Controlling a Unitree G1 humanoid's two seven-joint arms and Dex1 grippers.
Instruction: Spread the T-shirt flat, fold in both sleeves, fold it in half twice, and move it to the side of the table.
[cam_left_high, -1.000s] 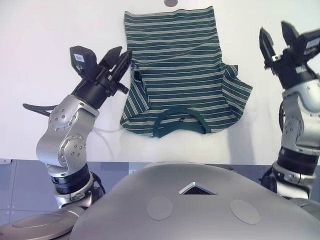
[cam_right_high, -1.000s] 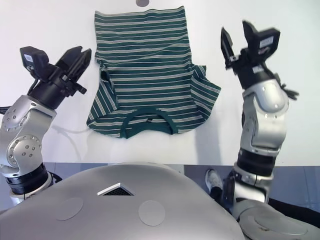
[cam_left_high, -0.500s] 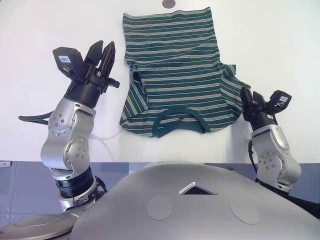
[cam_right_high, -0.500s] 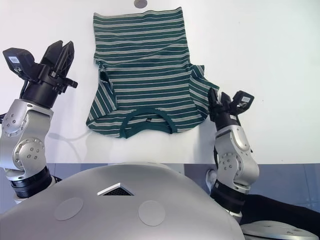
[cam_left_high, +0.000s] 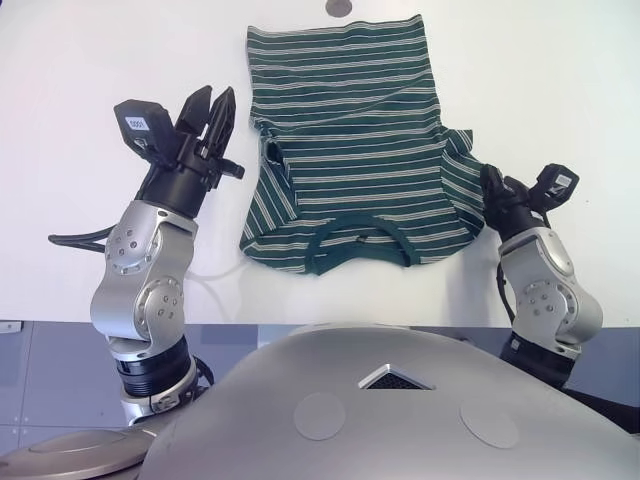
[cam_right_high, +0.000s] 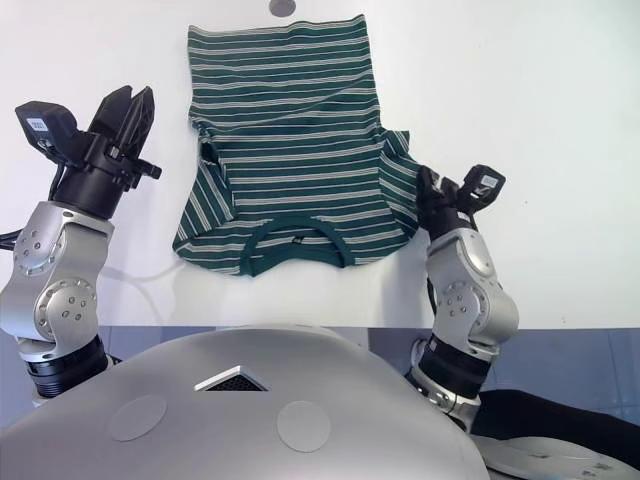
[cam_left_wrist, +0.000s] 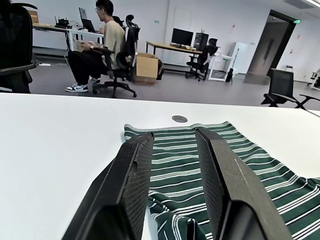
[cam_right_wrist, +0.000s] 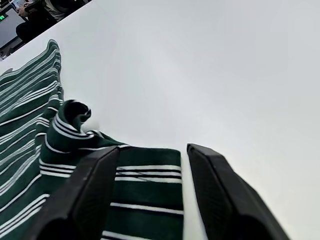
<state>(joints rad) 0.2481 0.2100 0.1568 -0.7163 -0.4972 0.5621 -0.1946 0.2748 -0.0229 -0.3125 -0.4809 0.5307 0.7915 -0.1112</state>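
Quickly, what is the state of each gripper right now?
Left gripper: open, holding nothing.
Right gripper: open, fingers on either side of a sleeve edge of the T-shirt, not closed on it.

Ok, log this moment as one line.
T-shirt: spread on table | left gripper: open, beside shirt, apart | right gripper: open, straddling right sleeve edge

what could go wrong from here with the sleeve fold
1. The open right tool straddles just the edge of the rumpled right sleeve; closing there may pinch a wrinkle and drag the T-shirt askew.
2. The left sleeve looks bunched, so later folds may come out uneven.
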